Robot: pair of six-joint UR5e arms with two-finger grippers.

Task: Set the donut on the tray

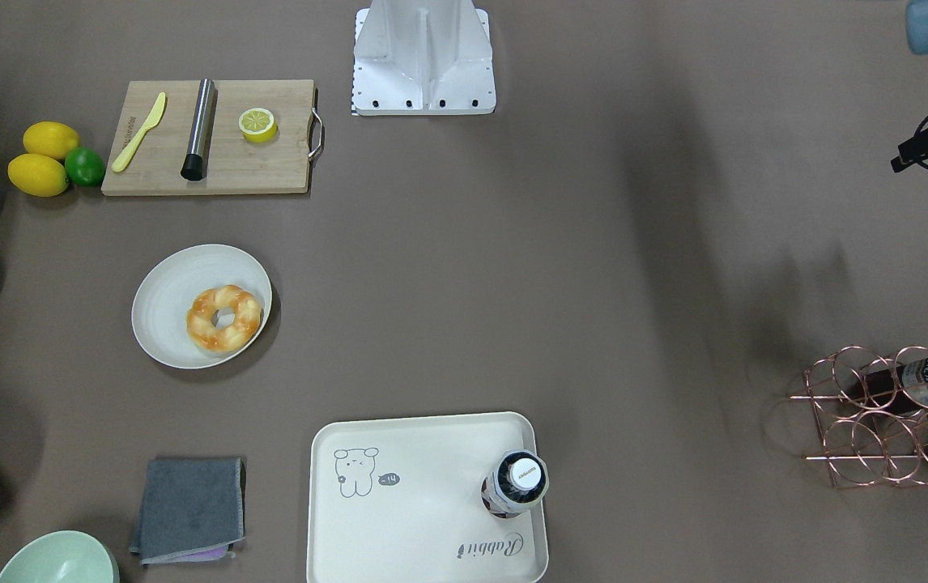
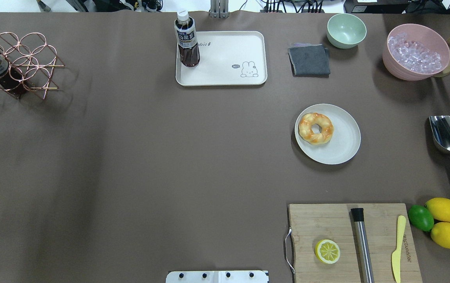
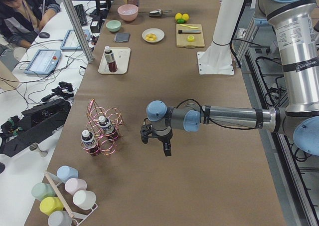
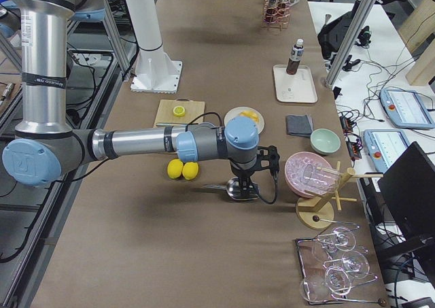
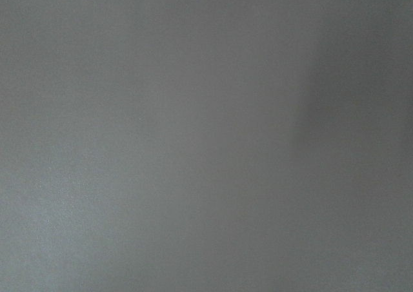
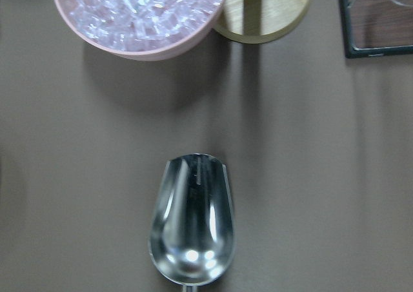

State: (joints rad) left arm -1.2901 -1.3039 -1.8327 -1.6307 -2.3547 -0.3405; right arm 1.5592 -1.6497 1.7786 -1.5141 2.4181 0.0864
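Observation:
The donut (image 1: 223, 317) is a glossy golden-orange ring lying on a round off-white plate (image 1: 166, 295); it also shows in the overhead view (image 2: 316, 128). The cream tray (image 1: 415, 510) with the grey animal drawing lies at the table's far edge (image 2: 225, 59), with a dark tea bottle (image 2: 187, 39) standing in one corner. My left gripper (image 3: 166, 150) hovers near the copper rack, far from both; it is open. My right gripper (image 4: 245, 180) hangs over a metal scoop (image 6: 191, 218); the gripper is open.
A wooden cutting board (image 2: 350, 236) holds a lemon half (image 2: 327, 251), a steel rod and a yellow knife. Lemons and a lime (image 2: 420, 217), a pink ice bowl (image 2: 417, 53), a green bowl (image 2: 346, 30), a grey cloth (image 2: 309, 59) and a copper bottle rack (image 2: 17, 63) stand around.

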